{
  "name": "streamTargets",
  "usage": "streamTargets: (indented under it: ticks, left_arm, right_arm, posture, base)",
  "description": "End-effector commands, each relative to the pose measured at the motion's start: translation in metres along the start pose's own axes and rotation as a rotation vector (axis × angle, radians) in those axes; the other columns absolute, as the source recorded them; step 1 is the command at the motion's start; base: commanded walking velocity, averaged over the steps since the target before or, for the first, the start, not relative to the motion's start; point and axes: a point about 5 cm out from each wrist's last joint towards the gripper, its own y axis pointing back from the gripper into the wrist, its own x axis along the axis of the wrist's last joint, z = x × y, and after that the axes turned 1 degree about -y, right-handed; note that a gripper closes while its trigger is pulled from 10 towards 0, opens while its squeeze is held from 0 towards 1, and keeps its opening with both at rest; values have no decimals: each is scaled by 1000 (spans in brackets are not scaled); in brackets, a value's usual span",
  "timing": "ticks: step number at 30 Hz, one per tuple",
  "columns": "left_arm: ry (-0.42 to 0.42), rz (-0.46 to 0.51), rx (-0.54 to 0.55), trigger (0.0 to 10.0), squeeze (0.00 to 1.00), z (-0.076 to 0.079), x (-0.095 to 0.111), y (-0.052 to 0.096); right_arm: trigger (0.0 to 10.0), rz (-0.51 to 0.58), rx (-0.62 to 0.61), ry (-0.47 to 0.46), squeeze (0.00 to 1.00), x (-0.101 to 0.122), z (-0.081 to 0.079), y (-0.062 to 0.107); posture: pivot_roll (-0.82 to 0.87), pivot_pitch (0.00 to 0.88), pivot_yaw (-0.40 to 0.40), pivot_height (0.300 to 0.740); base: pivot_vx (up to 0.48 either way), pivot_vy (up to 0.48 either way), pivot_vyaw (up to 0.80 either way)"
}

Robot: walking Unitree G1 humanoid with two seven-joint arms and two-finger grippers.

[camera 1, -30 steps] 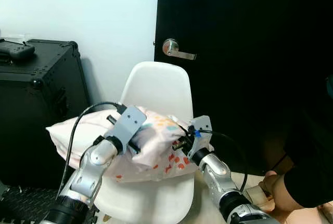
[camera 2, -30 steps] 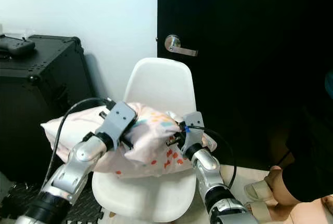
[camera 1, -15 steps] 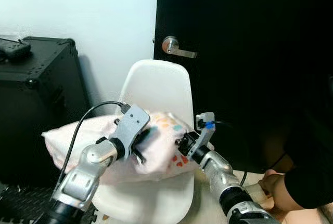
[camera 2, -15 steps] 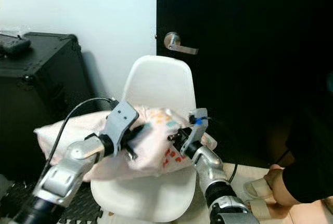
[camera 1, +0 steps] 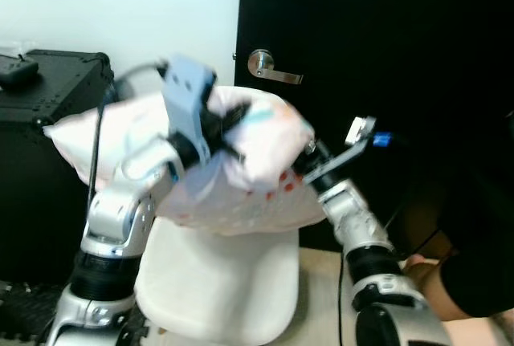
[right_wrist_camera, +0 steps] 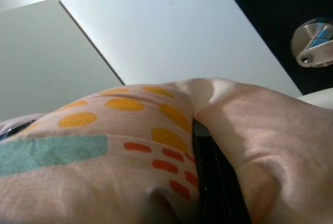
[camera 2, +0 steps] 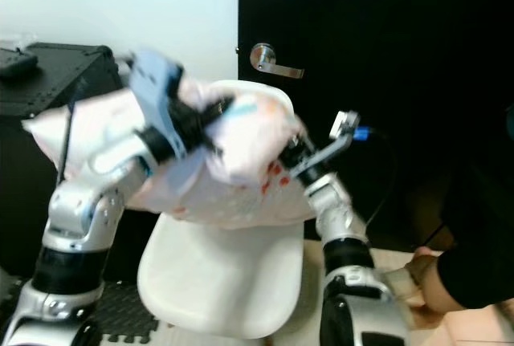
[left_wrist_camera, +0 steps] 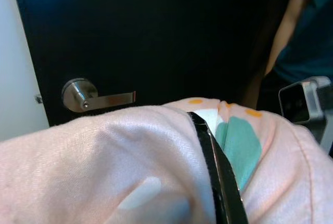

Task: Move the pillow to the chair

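Note:
The pale pink pillow [camera 1: 241, 177] with orange dots and a teal patch hangs in the air in front of the white chair's back, above the bare seat [camera 1: 213, 282]. My left gripper [camera 1: 229, 121] is shut on the pillow's top left fold, and a black finger [left_wrist_camera: 218, 167] is sunk in the fabric. On the pillow's right end my right gripper [camera 1: 303, 160] is also shut, its black finger [right_wrist_camera: 213, 182] pinched into a crease. The pillow hides most of the chair's back.
A black hard case [camera 1: 40, 129] with a small dark device [camera 1: 16, 71] on top stands left of the chair. Behind the chair is a black door with a silver lever handle [camera 1: 269, 67]. A person [camera 1: 474, 282] stands at the right.
Both arms have lifted the pillow from just above the seat up to the height of the chair's back. The picture is blurred from the motion.

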Motion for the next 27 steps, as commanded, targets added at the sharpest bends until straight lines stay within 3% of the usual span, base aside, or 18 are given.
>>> streamTargets:
  ticks: [1,2,6,11,12,15,19,20,24,27]
  left_arm:
    - [4,66,-24,10000,0,3,22,-5]
    - [36,95,-43,10000,0,5,34,-6]
    - [58,108,-65,10000,0,7,41,-6]
    - [100,-8,-216,10000,0,25,32,2]
    - [185,18,-245,10000,0,31,40,1]
    - [185,18,-245,10000,0,31,40,1]
    - [317,88,-226,10000,0,25,58,-2]
    - [317,88,-226,10000,0,25,58,-2]
    - [343,34,-257,10000,0,28,53,1]
    - [325,-20,-250,10000,0,30,44,6]
  right_arm:
    - [10000,84,9,-22,0,18,-4,-8]
    - [10000,105,15,-50,0,26,-5,-10]
    - [10000,112,25,-69,0,31,-6,-11]
    - [10000,36,92,-65,0,34,-11,-7]
    - [10000,-8,172,-83,0,36,-19,-4]
    - [10000,-8,172,-83,0,36,-19,-4]
    - [10000,-28,265,-158,0,38,-29,-1]
    - [10000,-28,265,-158,0,38,-29,-1]
    - [10000,-46,329,-219,0,36,-36,2]
    - [10000,-108,304,-186,0,27,-36,3]
  posture:
    - [144,0,-82,740]
    - [146,0,-81,740]
    - [146,0,-81,740]
    - [149,0,-81,740]
    - [148,0,-80,740]
    - [148,0,-80,740]
    - [154,0,-83,740]
    - [154,0,-83,740]
    - [153,0,-83,740]
    - [152,0,-84,740]
  base:
    - [0,0,0]
    - [0,0,0]
    - [0,0,0]
    - [0,0,0]
    - [0,0,0]
    - [0,0,0]
    - [0,0,0]
    - [0,0,0]
    - [0,0,0]
    - [0,0,0]
